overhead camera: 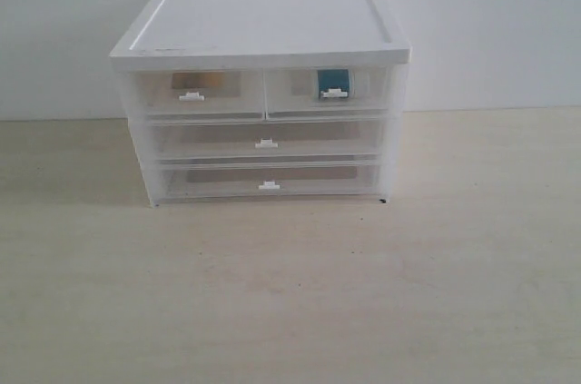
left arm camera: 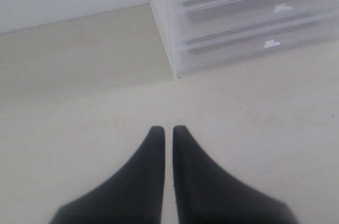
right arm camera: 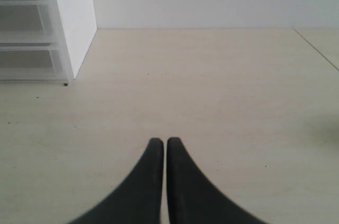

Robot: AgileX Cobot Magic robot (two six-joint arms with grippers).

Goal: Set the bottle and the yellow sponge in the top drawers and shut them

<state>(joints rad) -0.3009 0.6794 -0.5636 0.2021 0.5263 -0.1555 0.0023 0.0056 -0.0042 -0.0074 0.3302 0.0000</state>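
1. The left gripper (left arm camera: 168,128) is nearest its wrist camera. Its 2 dark fingers are pressed together on nothing, above bare table (overhead camera: 290,311), with the cabinet's lower front corner ahead of it.
2. The right gripper (right arm camera: 161,140) is the same: fingers together, empty, over open table beside the cabinet's side wall.
3. In the exterior view neither arm shows. The cabinet (overhead camera: 263,25) stands at 12 o'clock from the table's middle, against the wall.
4. The yellow sponge (overhead camera: 209,80) shows as a dull orange patch through the left top drawer (overhead camera: 150,93), at 9 o'clock from the bottle.
5. The bottle (overhead camera: 333,78) shows by its teal label through the right top drawer (overhead camera: 372,89), just behind the white tab handle (overhead camera: 333,93).
6. Both top drawers look flush with the cabinet front, so the task appears finished.
7. Handling, as a judgement:
   - The bottle is probably light, stiff and smooth, so it may slip. Take it across the body below the cap.
   - The sponge is soft and very light and will squash. Pinch it gently across the middle.
   - The drawers are thin plastic and the cabinet is likely light. Hook the small tab to open a drawer. Push the front squarely to shut it, or the whole cabinet may slide.
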